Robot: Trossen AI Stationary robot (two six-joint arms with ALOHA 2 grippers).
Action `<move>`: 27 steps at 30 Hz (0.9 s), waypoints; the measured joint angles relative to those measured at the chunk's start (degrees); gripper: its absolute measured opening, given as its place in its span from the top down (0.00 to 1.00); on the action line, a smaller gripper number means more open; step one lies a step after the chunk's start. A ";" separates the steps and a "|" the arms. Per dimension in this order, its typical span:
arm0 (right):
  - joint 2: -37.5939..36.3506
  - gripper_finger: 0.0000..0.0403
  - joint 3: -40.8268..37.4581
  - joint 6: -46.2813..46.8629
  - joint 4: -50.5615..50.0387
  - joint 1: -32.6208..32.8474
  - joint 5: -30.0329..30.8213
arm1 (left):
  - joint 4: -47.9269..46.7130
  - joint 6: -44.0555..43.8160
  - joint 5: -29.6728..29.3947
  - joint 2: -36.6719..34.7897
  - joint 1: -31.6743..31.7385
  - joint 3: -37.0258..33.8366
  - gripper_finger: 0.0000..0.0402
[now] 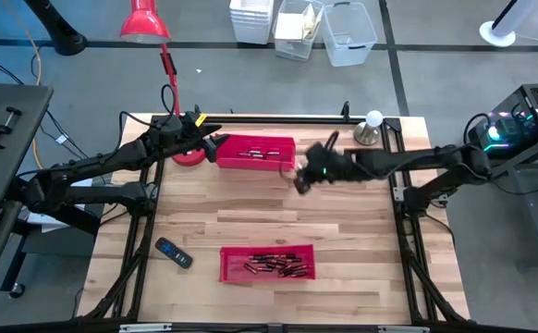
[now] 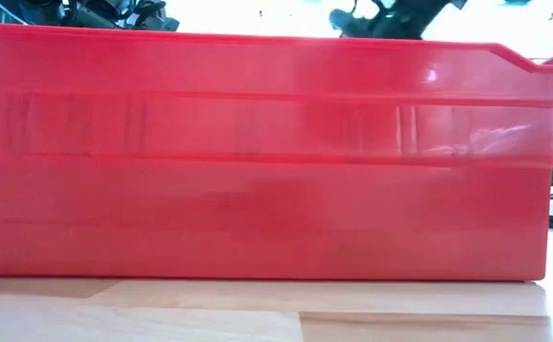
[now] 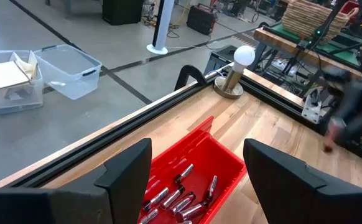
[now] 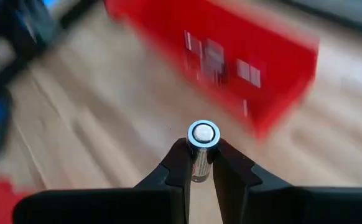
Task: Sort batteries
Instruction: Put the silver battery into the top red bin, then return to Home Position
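Note:
Two red trays sit on the wooden table: a far tray with several batteries and a near tray with several more. My left gripper hovers open over the far tray's left end; the left wrist view shows its fingers apart above the batteries. My right gripper is just right of the far tray's right end, above the table, shut on one silvery battery. The low view is filled by the near tray's red wall. My right gripper pinches one battery between its two fingertips across the battery's side. The battery's round silvery end points out beyond the fingertips, and the battery is lifted clear of the table.
A black handset with blue marks lies on the table left of the near tray. A red lamp base stands by the far tray's left end; a white bulb on a stand sits at the far right corner. Bare wood lies between the trays.

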 joint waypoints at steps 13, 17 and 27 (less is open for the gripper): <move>6.46 0.91 -0.22 -7.29 20.44 -15.33 -5.25 | 0.00 -3.28 -0.89 0.01 -0.01 0.00 0.38; 11.38 0.89 -0.22 -7.23 25.46 -16.84 -6.08 | 1.52 -9.99 2.65 0.01 0.01 0.00 0.38; 14.49 0.46 3.65 -13.57 27.19 -18.09 -13.80 | 19.27 -22.23 18.50 -2.75 -0.01 0.00 0.38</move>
